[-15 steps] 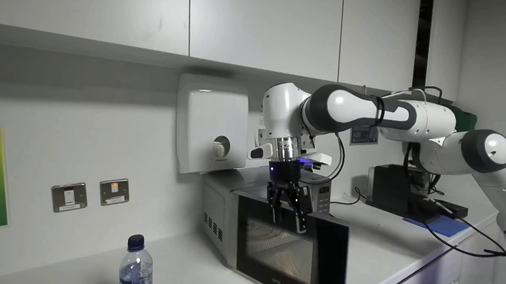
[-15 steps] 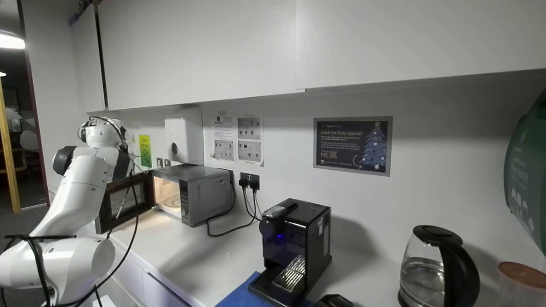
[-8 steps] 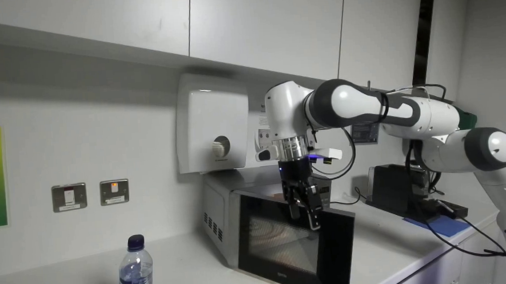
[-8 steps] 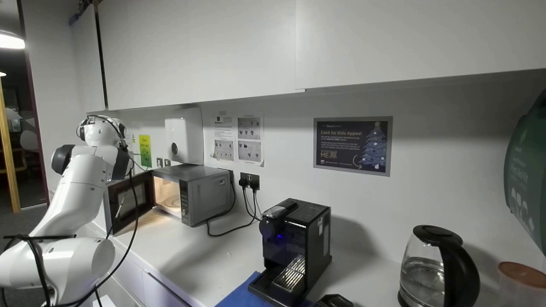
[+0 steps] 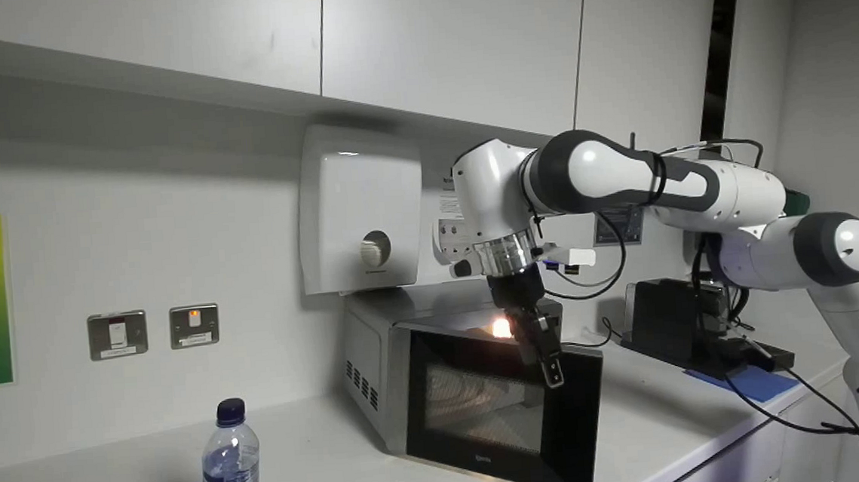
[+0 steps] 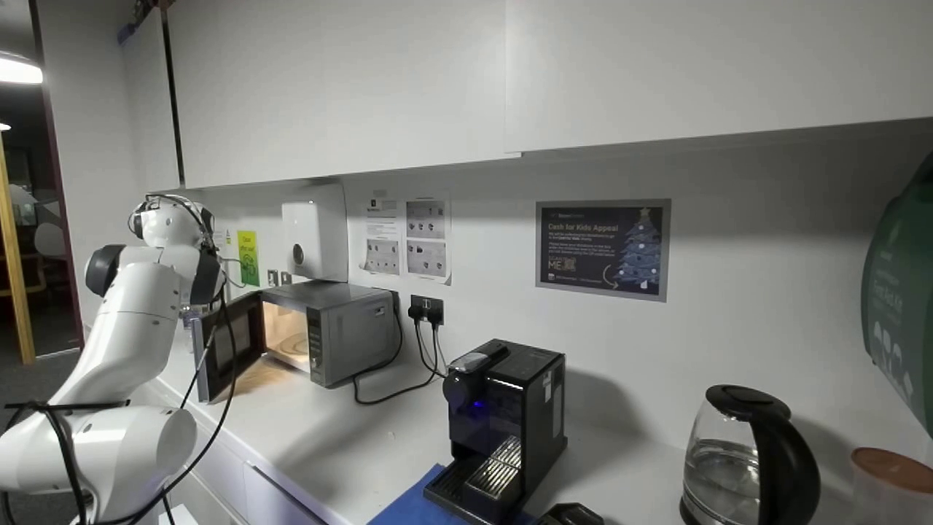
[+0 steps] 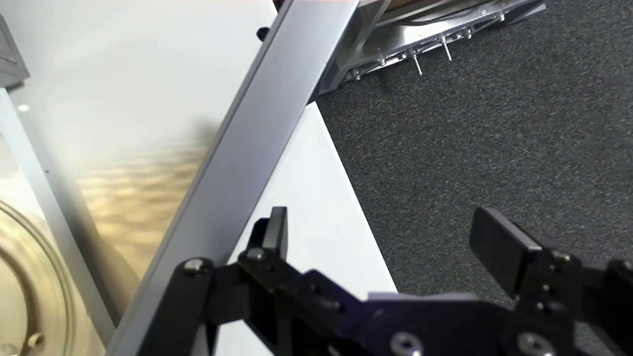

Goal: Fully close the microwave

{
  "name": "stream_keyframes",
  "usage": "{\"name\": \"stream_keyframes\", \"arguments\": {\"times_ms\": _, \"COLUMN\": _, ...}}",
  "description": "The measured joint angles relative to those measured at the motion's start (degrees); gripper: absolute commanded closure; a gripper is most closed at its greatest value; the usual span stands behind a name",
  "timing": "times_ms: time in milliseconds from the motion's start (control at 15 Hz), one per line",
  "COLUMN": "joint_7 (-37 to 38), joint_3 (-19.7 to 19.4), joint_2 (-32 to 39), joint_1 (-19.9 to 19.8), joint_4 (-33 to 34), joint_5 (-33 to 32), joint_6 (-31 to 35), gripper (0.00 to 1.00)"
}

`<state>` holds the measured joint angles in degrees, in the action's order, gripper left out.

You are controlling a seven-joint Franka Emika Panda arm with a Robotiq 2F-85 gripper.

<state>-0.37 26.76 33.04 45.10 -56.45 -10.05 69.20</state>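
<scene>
The silver-grey microwave [image 6: 357, 335] stands on the counter in both exterior views [image 5: 374, 373]. Its dark glass door [image 5: 480, 419] is partly open, and the inside is lit [image 6: 286, 332]. The door also shows in an exterior view [image 6: 233, 343]. In the wrist view the door's silver top edge [image 7: 247, 143] runs diagonally, with the round turntable [image 7: 29, 291] at lower left. My gripper [image 7: 381, 227] is open with nothing between its fingers. It is at the door's outer face [image 5: 544, 369], its left finger close beside the door; whether they touch I cannot tell.
A water bottle [image 5: 231, 466] stands on the counter [image 5: 324, 460] near the microwave. A black coffee machine [image 6: 510, 415] and a glass kettle [image 6: 736, 467] stand further along. A white dispenser [image 5: 363, 208] hangs above the microwave. Dark carpet [image 7: 470, 148] lies beyond the counter edge.
The door has swung inward, its free edge closer to the microwave body. My gripper has moved with it and tilted. The bottle and the other objects have not moved.
</scene>
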Motion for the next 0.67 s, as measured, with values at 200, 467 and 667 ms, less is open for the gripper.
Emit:
{"name": "stream_keyframes", "arguments": {"times_ms": 200, "joint_7": 3.3, "joint_3": -0.5, "joint_2": -1.1, "joint_1": -0.3, "joint_4": -1.9, "joint_5": -0.1, "joint_6": -1.1, "gripper": 0.0}}
{"name": "stream_keyframes", "arguments": {"times_ms": 467, "joint_7": 6.2, "joint_3": -1.5, "joint_2": -3.1, "joint_1": -0.8, "joint_4": -5.4, "joint_5": -0.3, "joint_6": -1.3, "gripper": 0.0}}
{"name": "stream_keyframes", "arguments": {"times_ms": 667, "joint_7": 7.3, "joint_3": -2.2, "joint_2": -4.8, "joint_1": -1.4, "joint_4": -8.0, "joint_5": -0.3, "joint_6": -1.4, "gripper": 0.0}}
